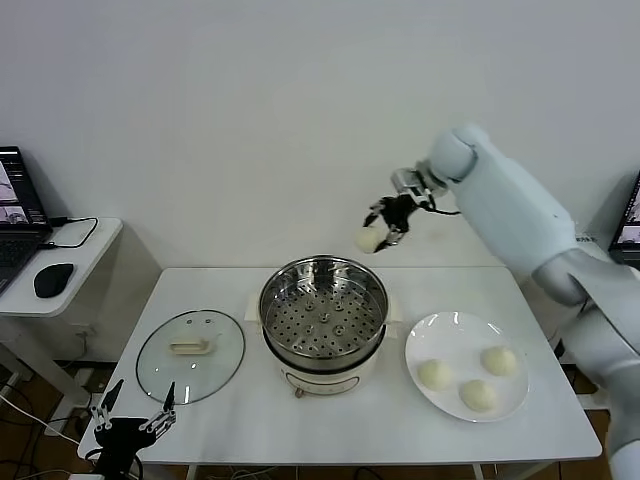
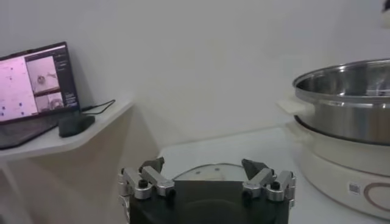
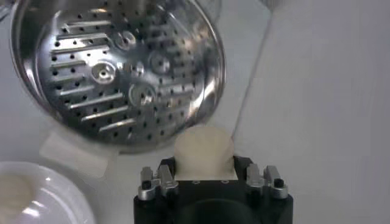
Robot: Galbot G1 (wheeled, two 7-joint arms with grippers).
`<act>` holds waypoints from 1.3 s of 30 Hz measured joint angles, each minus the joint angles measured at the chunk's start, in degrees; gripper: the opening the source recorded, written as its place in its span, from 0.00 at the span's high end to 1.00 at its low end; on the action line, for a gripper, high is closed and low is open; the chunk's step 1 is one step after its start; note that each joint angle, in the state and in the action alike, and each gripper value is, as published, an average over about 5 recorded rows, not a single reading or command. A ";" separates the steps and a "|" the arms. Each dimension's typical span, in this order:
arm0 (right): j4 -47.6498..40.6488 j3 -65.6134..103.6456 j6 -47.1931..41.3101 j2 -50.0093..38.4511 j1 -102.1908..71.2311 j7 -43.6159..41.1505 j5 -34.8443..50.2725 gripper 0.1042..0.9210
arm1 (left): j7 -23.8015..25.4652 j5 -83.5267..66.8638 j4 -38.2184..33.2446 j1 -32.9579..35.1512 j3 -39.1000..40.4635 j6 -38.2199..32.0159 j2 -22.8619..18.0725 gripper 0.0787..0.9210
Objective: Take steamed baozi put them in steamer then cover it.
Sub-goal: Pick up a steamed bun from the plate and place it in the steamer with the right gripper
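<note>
One steamed baozi (image 1: 367, 240) is clamped between the closed fingers of the right gripper (image 1: 383, 228) and hangs in the air above and behind the far rim of the steamer (image 1: 323, 311); in the right wrist view the bun (image 3: 203, 152) sits squarely in the jaws, bulging forward past the gripper body, with the perforated tray (image 3: 119, 67) well below it and off to one side, so the bun is not yet centred over the opening. The tray is bare: no bun has been set in the pot. Three more buns (image 1: 436, 374) lie on the white plate (image 1: 430, 327) just beside the steamer on the robot's right. The cover (image 1: 190, 353) rests flat on the table (image 1: 240, 425) on the steamer's left side, apart from the pot. By this evidence the task is in its first transfer: four placements and the covering all remain. The left gripper (image 1: 133, 424) hangs at the table's near left edge, near the cover, its fingers spread and empty. A laptop (image 2: 33, 82) stands on a side desk to the left.
</note>
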 measured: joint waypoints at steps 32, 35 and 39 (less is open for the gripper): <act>-2.49 -5.67 21.36 10.26 -2.27 0.71 -13.54 0.39 | 0.02 0.66 1.87 -0.05 0.38 -0.77 -0.99 0.12; -3.07 -5.74 21.74 10.83 -2.94 0.89 -14.06 0.39 | 0.03 0.66 2.17 -0.14 0.39 -0.76 -0.91 0.12; -3.56 -5.73 22.29 11.62 -3.85 1.35 -14.93 0.39 | 0.00 0.66 2.42 -0.10 0.42 -0.76 -0.91 0.12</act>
